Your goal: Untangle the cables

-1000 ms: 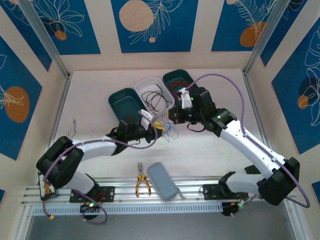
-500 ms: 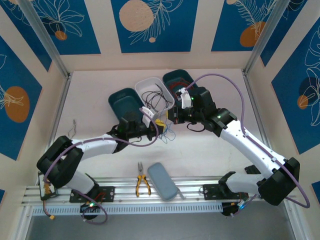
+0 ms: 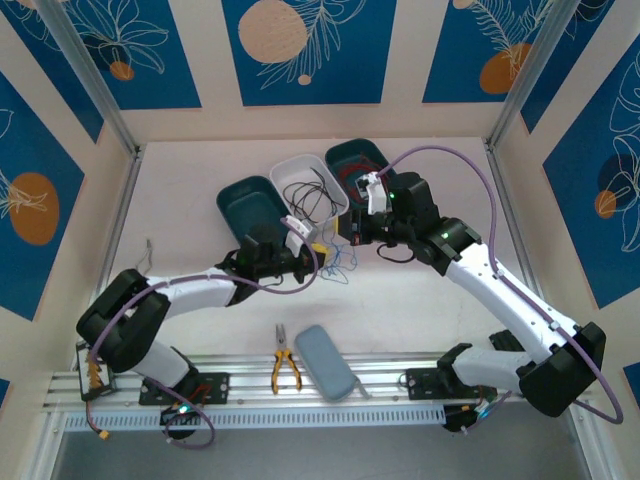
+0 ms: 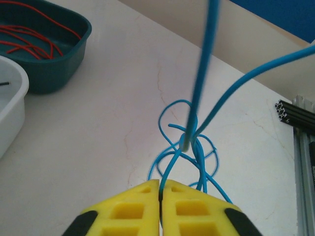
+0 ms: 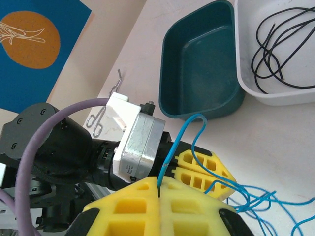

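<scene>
Since a second ago the left gripper (image 3: 317, 247) has clamped shut and edged a little rightward, while the right arm has risen slightly.

From the top camera, both grippers meet mid-table, just near of three tubs. A thin blue cable (image 3: 340, 263) lies in a loose tangle on the pale table (image 3: 420, 300) directly beneath them. The right gripper (image 3: 343, 238) sits just right of the left one. On the far side stand an empty dark teal plastic tub (image 3: 247, 205), a white plastic tub (image 3: 331, 197) holding black wires (image 3: 305, 192), and a second dark teal tub (image 3: 368, 153) with red wires inside. Yellow-handled pliers (image 3: 285, 369) and a grey-blue oblong case (image 3: 327, 362) rest by the near rail, and a pair of metal forceps lies at the left.

In the left wrist view, the yellow fingertips are pressed tight together, with blue strands running down into them. Two strands rise taut from a knotted cluster of loops on the table, one straight up and one off to the right.

In the right wrist view, the right gripper's yellow fingers are clenched on a blue strand that emerges from their seam, arches over and drops to the left gripper's yellow fingers just beyond. More blue loops spread on the table to the right.
</scene>
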Available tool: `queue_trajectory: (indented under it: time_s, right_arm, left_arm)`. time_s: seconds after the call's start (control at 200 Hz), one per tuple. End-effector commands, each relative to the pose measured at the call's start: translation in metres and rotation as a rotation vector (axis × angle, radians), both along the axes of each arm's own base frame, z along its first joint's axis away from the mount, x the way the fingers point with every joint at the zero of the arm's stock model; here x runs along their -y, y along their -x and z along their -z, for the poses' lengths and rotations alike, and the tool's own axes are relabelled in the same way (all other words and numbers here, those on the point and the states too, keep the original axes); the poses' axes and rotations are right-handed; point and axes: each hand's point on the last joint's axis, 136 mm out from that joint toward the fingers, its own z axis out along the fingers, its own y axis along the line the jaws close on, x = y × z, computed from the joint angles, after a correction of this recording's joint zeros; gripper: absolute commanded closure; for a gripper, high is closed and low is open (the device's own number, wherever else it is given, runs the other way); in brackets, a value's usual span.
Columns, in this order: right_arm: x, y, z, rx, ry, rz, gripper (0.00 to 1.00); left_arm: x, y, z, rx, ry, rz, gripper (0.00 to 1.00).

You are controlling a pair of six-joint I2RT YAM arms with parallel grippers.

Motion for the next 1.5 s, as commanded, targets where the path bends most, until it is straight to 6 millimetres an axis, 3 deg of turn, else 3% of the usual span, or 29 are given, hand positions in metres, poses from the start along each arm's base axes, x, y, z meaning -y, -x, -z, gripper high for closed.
queue_trajectory:
  time_s: [0.0,0.24,0.47,0.63,0.795,1.06,1.496]
  right_arm:
    - [0.000,0.002,-0.012,0.013,-0.035,-0.010,1.00]
    - [0.019,-0.005,-0.009,0.021,0.019,0.077,1.00]
    - [0.084,-0.017,0.017,-0.033,0.207,0.370,1.00]
    - [0.119,-0.013,0.028,-0.073,0.201,0.481,1.00]
    - [0.149,-0.005,0.034,-0.093,0.189,0.572,1.00]
    - [0.171,0.006,0.035,-0.106,0.203,0.621,1.00]
    - [0.227,0.018,0.030,-0.094,0.315,0.791,1.00]
  left_arm:
    - [0.007,0.000,-0.008,0.013,0.027,0.028,0.99]
    - [-0.002,-0.004,-0.006,0.015,0.010,-0.028,1.00]
    - [-0.024,-0.009,-0.006,0.031,-0.013,-0.152,1.00]
    - [-0.043,-0.014,-0.003,0.028,-0.033,-0.257,1.00]
    - [-0.049,-0.013,0.005,0.007,-0.049,-0.285,1.00]
    - [-0.054,-0.013,0.017,-0.025,-0.071,-0.313,1.00]
    - [-0.087,-0.015,0.025,0.000,-0.181,-0.425,1.00]
